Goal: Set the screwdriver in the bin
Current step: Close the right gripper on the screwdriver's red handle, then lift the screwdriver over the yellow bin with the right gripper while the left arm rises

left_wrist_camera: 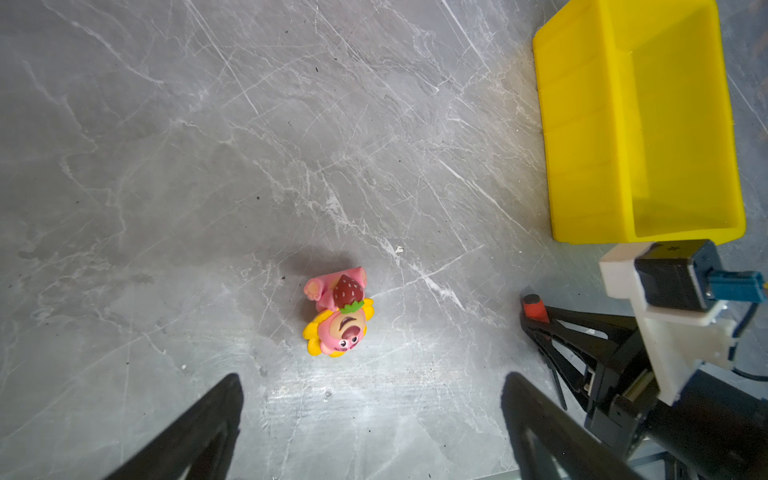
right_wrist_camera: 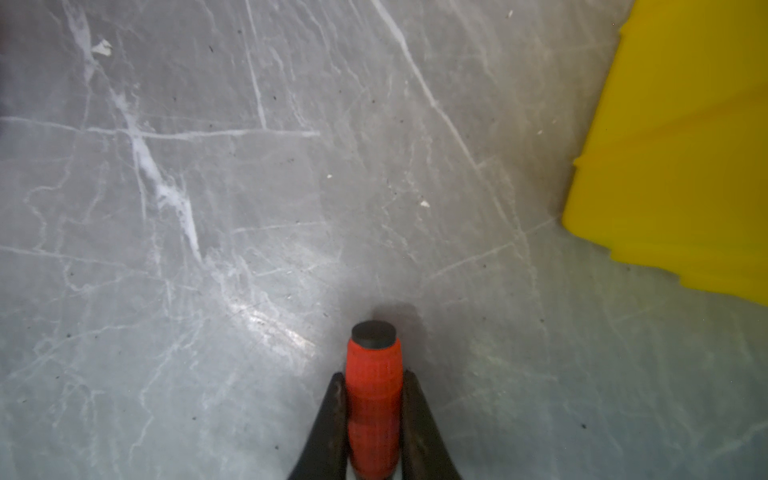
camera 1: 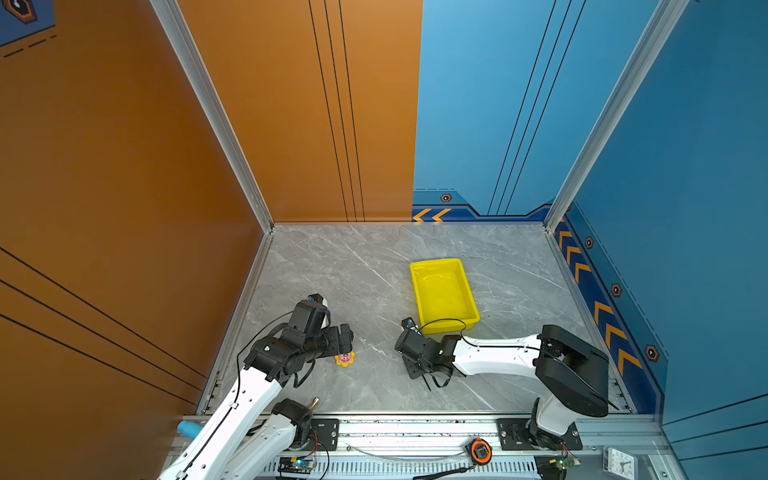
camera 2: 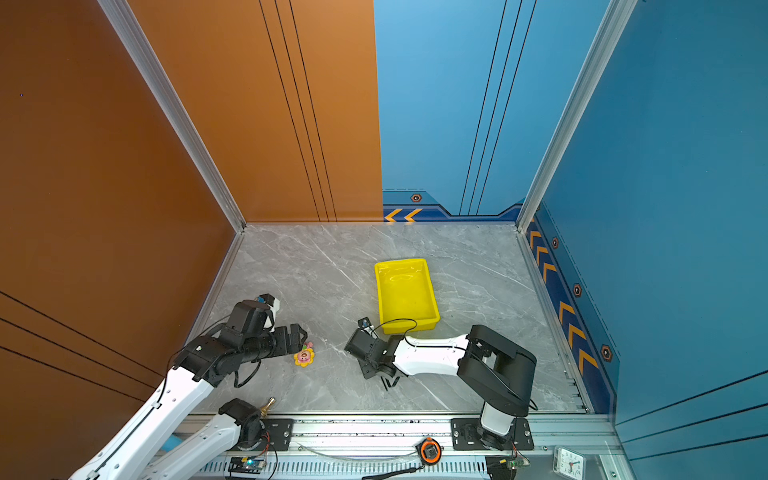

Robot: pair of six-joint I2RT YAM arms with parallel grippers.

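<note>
Clamped between two black fingers (right_wrist_camera: pixel 328 419), the screwdriver (right_wrist_camera: pixel 374 399) fills the bottom of the right wrist view — orange-red ribbed handle, black end cap pointing out past the fingertips, just above the grey marbled table (right_wrist_camera: pixel 208 208). So the right gripper (right_wrist_camera: pixel 374 386) has narrowed onto the handle, one finger pressed against each side. The screwdriver's shaft is hidden.

In both top views the right arm (camera 1: pixel 494 353) reaches from its base at the near rail out leftward, forearm lying low and nearly level, wrist bent down toward the table just on the near side of the bin (camera 1: pixel 444 293). The screwdriver therefore sits outside the bin, near its near-left corner, held low over the table; the left wrist view shows its handle tip (left_wrist_camera: pixel 534 307) poking from the black fingers.

The bin's yellow wall (right_wrist_camera: pixel 673 166) stands close beside the held tool but apart from it.

The left arm (camera 1: pixel 249 390) — well to the left of the bin — angles up from the rail, its wrist turned downward. The left gripper (left_wrist_camera: pixel 370 399) stands spread wide with nothing between its fingers, above a small pink-and-yellow toy figure (left_wrist_camera: pixel 338 318) lying on the table.
</note>
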